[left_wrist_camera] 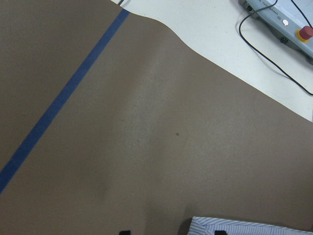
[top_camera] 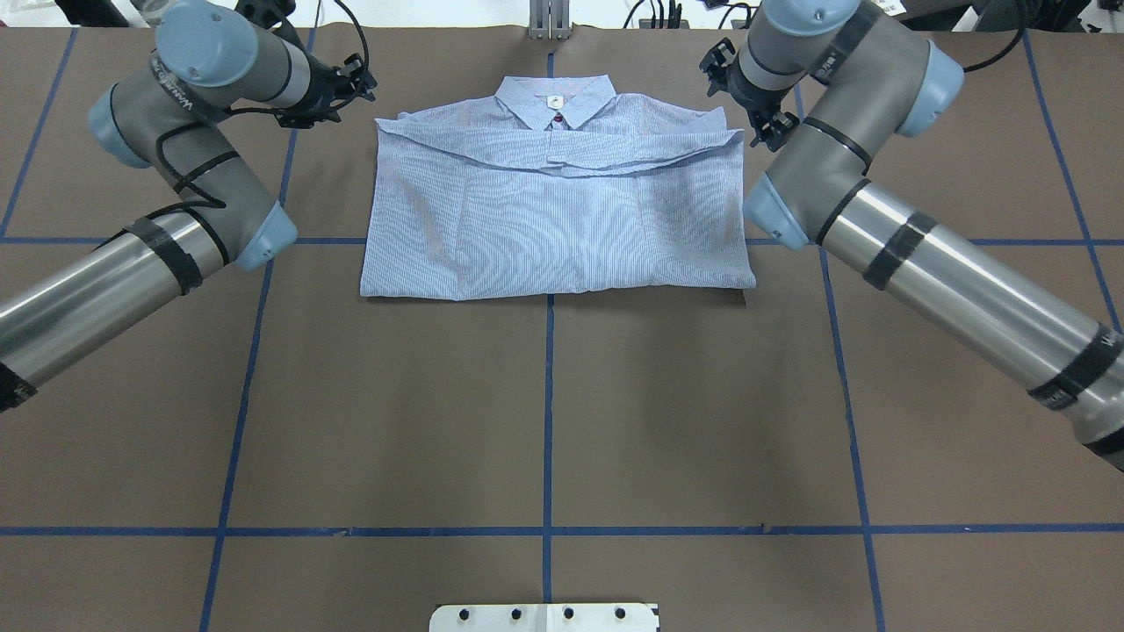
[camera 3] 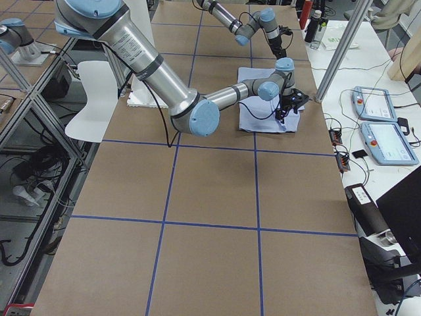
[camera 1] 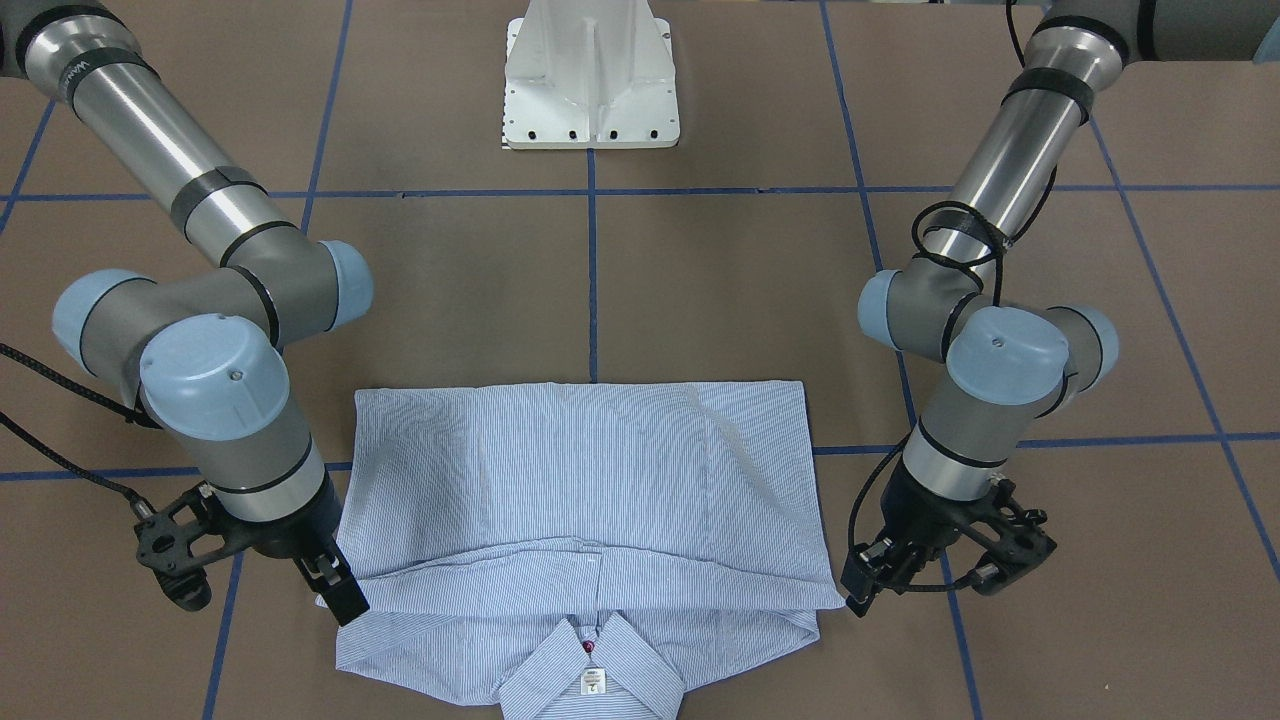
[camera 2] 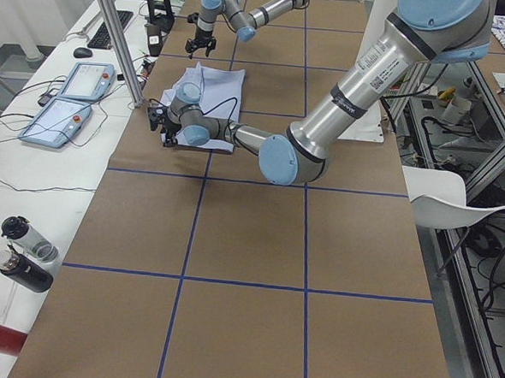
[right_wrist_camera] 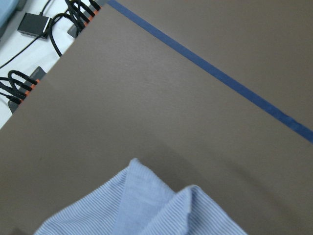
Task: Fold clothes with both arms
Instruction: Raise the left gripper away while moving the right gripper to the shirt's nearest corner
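Starting at the base, what comes first?
Brown bench, crossed by blue tape in a grid.

Then the shirt?
Yes. The shirt lies flat on the far half of the bench, square across the middle tape line and folded to a rectangle. Its near edge is a straight fold. The lower part is turned up over the front and ends just short of the collar, which lies on the side away from the robot. Inside the collar show a white label and a red button.

Where are the arms?
The left arm reaches to the shirt's far left corner and the right arm to its far right corner. Both wrists point down, low over the bench.

And the jaws?
The left jaws are released. The left wrist view shows two tips apart with bare bench between them, one at the shirt's corner, and nothing is held. Of the right jaws, one black finger overlaps the shirt's edge in the front view. Whether they are parted or clenched I can't tell, since the right wrist view gives only a cloth corner and bench.

Past the bench?
A white surface with two pendants and black cables
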Controlling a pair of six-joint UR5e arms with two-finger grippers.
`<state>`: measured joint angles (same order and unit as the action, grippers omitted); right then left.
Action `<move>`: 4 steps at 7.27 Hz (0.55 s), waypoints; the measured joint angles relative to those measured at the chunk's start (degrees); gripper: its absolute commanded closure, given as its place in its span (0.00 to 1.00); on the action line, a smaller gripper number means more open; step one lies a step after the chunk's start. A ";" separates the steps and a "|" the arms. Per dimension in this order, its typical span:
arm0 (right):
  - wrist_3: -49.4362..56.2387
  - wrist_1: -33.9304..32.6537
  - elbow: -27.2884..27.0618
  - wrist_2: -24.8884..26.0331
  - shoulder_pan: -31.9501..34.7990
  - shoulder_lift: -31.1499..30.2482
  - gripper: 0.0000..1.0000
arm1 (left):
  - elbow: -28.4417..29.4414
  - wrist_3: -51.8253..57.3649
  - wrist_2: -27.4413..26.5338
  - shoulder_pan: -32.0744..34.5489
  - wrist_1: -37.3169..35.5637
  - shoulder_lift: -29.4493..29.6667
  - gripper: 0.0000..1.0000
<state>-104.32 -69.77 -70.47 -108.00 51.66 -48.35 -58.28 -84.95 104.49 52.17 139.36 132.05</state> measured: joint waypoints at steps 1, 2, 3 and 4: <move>-0.62 -0.35 -6.88 -0.97 -0.63 -5.09 0.01 | -2.82 0.20 0.11 0.11 1.03 -2.25 0.35; -2.35 -0.98 -12.76 -1.33 -1.82 -9.26 0.01 | -4.84 0.43 0.25 0.14 1.52 -3.88 0.35; -4.41 -1.34 -18.63 -1.11 -3.59 -13.71 0.01 | -5.93 0.99 0.44 0.16 1.89 -5.04 0.35; -6.03 -1.42 -25.08 0.15 -6.05 -19.07 0.01 | -6.59 1.69 0.57 0.19 2.78 -6.08 0.35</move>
<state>-110.35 -71.19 -95.55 -107.85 45.61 -67.43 -64.86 -83.26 105.06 52.36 142.14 125.97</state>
